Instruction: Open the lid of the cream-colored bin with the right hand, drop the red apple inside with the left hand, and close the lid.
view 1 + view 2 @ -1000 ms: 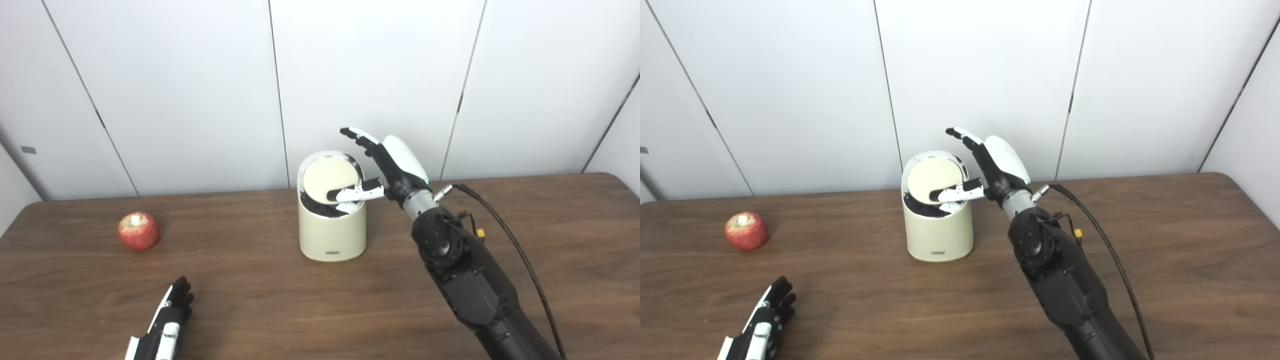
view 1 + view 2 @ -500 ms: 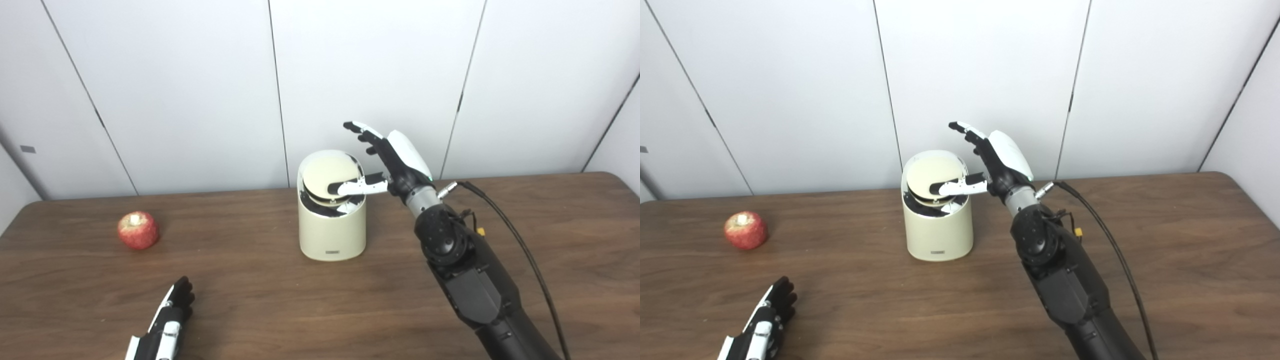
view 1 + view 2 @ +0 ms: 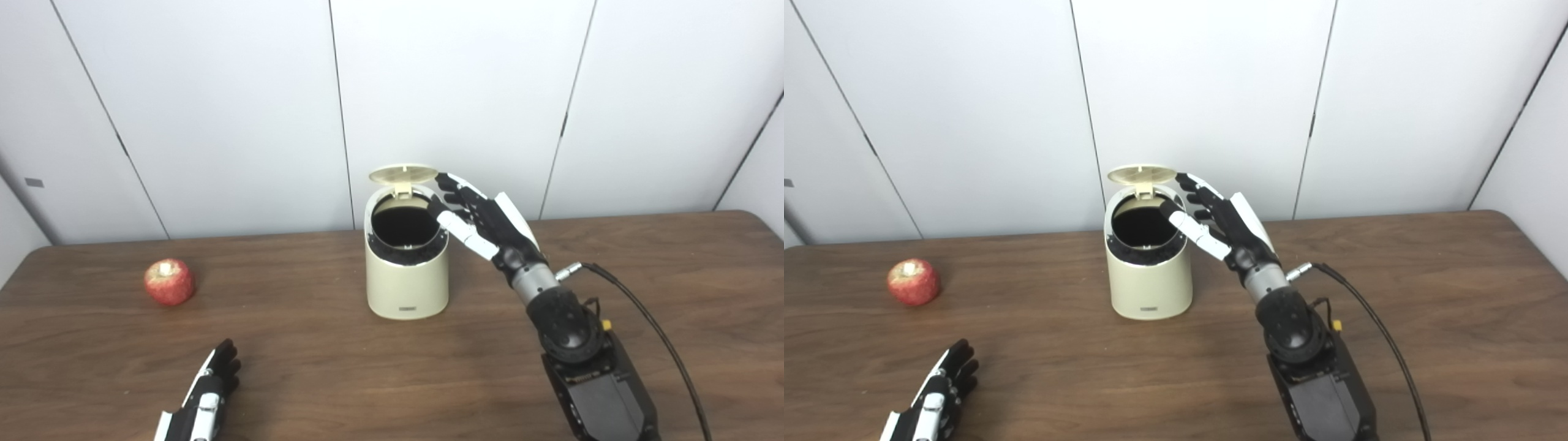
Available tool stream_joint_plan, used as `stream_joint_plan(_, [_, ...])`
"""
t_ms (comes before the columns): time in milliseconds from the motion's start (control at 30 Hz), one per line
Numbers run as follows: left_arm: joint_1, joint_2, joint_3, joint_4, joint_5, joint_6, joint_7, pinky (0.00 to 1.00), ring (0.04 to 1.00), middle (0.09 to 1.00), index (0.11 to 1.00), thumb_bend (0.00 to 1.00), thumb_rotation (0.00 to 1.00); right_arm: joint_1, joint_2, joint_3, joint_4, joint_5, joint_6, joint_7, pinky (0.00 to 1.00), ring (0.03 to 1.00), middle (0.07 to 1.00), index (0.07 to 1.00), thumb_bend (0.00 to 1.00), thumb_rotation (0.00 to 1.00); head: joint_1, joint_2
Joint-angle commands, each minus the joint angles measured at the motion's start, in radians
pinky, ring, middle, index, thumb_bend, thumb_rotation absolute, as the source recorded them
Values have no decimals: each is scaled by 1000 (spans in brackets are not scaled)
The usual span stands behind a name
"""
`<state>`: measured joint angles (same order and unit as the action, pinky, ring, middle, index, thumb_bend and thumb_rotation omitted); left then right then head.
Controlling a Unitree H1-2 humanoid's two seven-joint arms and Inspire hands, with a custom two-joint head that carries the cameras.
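Lid (image 3: 403, 174) is flipped up at back of cream bin (image 3: 407, 288); opening is exposed. Right hand (image 3: 487, 220), fingers spread, nothing held, sits by rim. Apple (image 3: 169, 282) rests well left on surface (image 3: 306, 367). Left hand (image 3: 205, 401), empty, fingers extended, should be brought over apple & closed round it w/o rolling.

Table (image 3: 643, 245): dark brown wood grain, smooth, low sheen. Bin (image 3: 407, 288): cream plastic, matt and smooth; black inner ring at the mouth; lid (image 3: 403, 174) the same cream plastic. Apple (image 3: 169, 282), at 9 o'clock from the bin: red skin, faintly glossy. Right hand (image 3: 490, 223) and left hand (image 3: 205, 401): black and white hard plastic shells, slightly shiny. Wall panels (image 3: 459, 92): white, matt.
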<state>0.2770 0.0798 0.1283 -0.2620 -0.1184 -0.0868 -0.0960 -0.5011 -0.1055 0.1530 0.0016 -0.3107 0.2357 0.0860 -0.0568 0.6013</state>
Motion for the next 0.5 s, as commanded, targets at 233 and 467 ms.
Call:
stream_joint_plan(233, [126,-7,-8,-44,-11,-9,-3,970,952,954,971,381,918,174,-44,-72,-288,85,36,34,770,844,887,881,495,949,-4,7])
stream_joint_plan(467, [123,-1,0,-43,-27,-8,-7,982,957,955,973,364,931,335,-70,-109,-408,163,12,49,825,878,909,899,508,949,-18,20])
